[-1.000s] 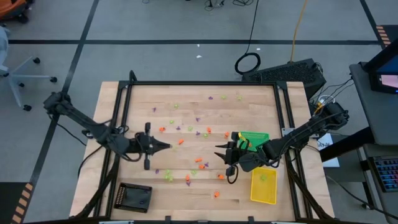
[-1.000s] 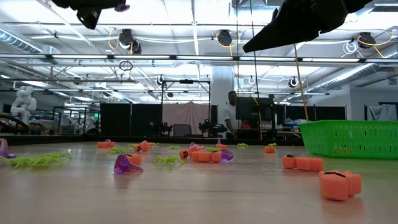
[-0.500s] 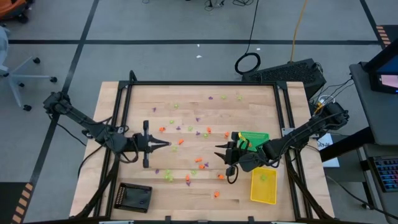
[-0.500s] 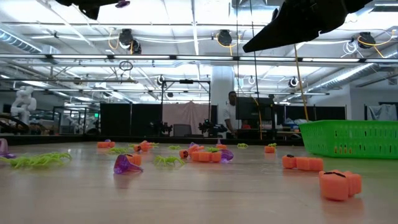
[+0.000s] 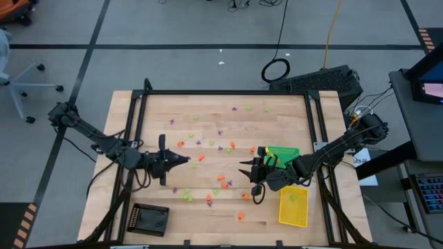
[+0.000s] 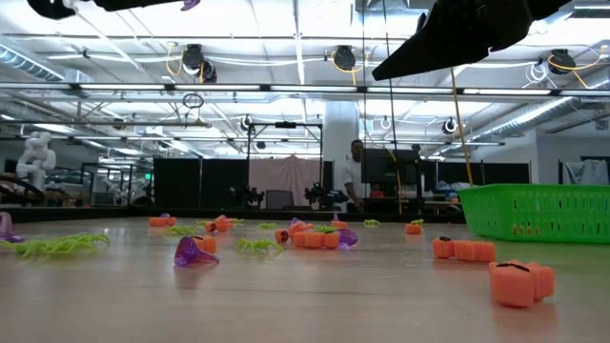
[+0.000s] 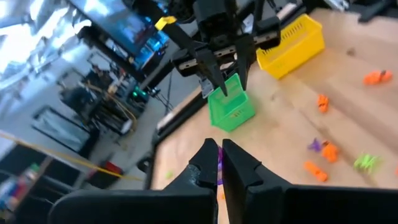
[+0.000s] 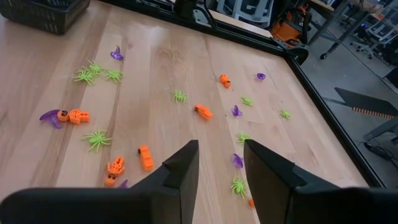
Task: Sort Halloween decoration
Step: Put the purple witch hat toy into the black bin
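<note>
Mostly the sorting lies ahead: orange, purple and green trinkets (image 5: 220, 178) are scattered across the tabletop (image 5: 291, 111), while the yellow tray (image 5: 293, 205) holds perhaps one green piece. The left end effector (image 7: 219, 163), raised above the tabletop's left side, is clamped on a purple trinket (image 7: 218, 169) (destination unclear). The right end effector (image 8: 216, 163) hovers beside the green tray (image 5: 282, 155), fingers apart and empty.

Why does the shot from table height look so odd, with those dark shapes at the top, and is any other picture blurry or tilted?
Low view: the arms hang as dark silhouettes against bright ceiling lights, and the near orange trinket looks large and soft. Left wrist view: the scene is tilted and the room is blurred; the left end effector is shut on a purple trinket. Right wrist view: the right end effector's fingers are soft at the edges.
</note>
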You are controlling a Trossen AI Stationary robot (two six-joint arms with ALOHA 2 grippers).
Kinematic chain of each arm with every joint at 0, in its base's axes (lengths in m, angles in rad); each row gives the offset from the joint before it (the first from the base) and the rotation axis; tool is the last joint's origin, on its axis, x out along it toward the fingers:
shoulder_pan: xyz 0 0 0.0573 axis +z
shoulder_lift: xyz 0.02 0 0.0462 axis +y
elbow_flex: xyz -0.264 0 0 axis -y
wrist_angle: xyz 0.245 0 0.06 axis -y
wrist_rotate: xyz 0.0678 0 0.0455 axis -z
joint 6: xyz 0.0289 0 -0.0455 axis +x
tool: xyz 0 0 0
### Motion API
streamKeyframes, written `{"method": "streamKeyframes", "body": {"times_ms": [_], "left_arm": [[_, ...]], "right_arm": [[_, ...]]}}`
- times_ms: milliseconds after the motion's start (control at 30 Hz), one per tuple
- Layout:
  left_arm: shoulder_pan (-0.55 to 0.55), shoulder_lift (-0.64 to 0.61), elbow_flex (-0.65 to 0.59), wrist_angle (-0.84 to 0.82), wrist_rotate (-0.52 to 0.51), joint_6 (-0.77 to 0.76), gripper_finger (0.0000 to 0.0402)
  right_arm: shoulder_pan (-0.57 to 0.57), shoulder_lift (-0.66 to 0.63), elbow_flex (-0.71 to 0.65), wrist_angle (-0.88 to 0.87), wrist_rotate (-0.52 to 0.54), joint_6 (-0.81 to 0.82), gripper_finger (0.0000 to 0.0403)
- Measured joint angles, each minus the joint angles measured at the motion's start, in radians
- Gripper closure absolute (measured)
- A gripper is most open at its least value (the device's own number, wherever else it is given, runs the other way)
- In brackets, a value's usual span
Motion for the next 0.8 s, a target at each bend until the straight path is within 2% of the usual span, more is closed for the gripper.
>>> {"method": "streamKeyframes", "body": {"times_ms": [267, 800], "left_arm": [[0.0, 0.0, 0.0, 0.002, 0.001, 0.202, 0.0398], [0.0, 0.0, 0.0, 0.002, 0.002, 0.204, 0.0398]], "right_arm": [[0.0, 0.0, 0.0, 0.0, 0.0, -0.003, 0.0287], [0.0, 0.0, 0.0, 0.0, 0.0, 0.004, 0.0287]]}}
